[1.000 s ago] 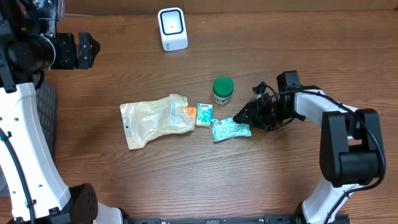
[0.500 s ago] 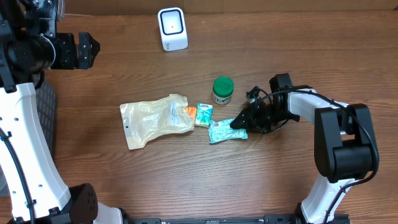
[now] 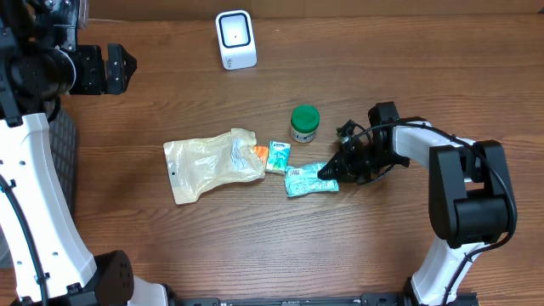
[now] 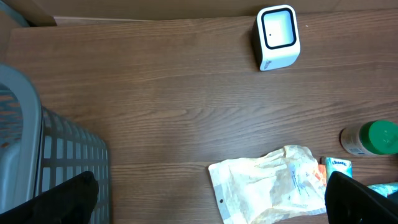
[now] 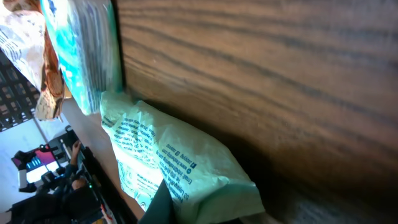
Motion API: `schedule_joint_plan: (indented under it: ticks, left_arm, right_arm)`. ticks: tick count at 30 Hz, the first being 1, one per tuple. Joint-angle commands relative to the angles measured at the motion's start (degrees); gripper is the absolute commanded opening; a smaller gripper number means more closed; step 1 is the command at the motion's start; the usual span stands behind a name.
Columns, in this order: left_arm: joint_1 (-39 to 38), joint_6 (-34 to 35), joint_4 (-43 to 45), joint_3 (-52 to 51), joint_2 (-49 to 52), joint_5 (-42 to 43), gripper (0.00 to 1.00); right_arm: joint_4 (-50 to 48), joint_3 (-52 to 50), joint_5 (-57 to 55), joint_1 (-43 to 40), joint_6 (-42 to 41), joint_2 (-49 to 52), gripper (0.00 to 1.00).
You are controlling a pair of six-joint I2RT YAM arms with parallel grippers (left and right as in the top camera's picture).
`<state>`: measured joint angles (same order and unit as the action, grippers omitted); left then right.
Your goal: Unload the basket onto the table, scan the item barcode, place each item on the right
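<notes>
Biggest thing here is the brown wood-grain bench (image 3: 408,246), with everything spread out flat though the cream bag partly covers an orange packet. The grey slatted plastic basket (image 4: 37,155) fills the lower left of the left wrist view, probably where finished items go, just my guess. Next down is the crinkled cream plastic bag (image 3: 212,161), lying left of centre in the overhead shot and untouched. The left end effector (image 3: 123,70) hangs at the upper left with its fingers wide apart and nothing in them, so it looks parked out of the way. The white boxy barcode scanner (image 3: 235,38) stands at top centre, window facing up, well apart from the items, so whatever gets scanned has to be carried up to it. The mint-green plastic packet (image 3: 306,179) is the one in play. It lies just right of centre, and the right end effector (image 3: 325,172) has its fingers pinched together on the packet's right edge, low to the wood, I reckon because that thin film edge is the only bit to grab. The green-lidded round jar (image 3: 304,121) stands just above it, and the small teal carton (image 3: 279,156) sits between packet and bag.
</notes>
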<state>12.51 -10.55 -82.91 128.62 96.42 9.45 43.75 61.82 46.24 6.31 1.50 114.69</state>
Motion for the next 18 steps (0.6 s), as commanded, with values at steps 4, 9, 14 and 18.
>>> schedule_joint_plan:
  ticks: [4,9,14,18]
  left_arm:
    - [0.1,-0.8,0.1,0.0,-0.4,0.7,0.99]
    - [0.1,-0.8,0.1,0.0,-0.4,0.7,1.00]
    - [0.1,-0.8,0.1,0.0,-0.4,0.7,1.00]
    - [0.1,-0.8,0.1,0.0,-0.4,0.7,1.00]
  right_arm:
    - [4.7,0.8,0.2,0.1,0.2,-5.6,0.04]
    - [9.0,1.8,0.2,0.1,0.2,-13.3,0.04]
    - [13.6,4.1,0.8,0.1,0.2,-19.5,0.04]
    - [17.5,7.6,1.0,0.1,0.2,-23.0,0.04]
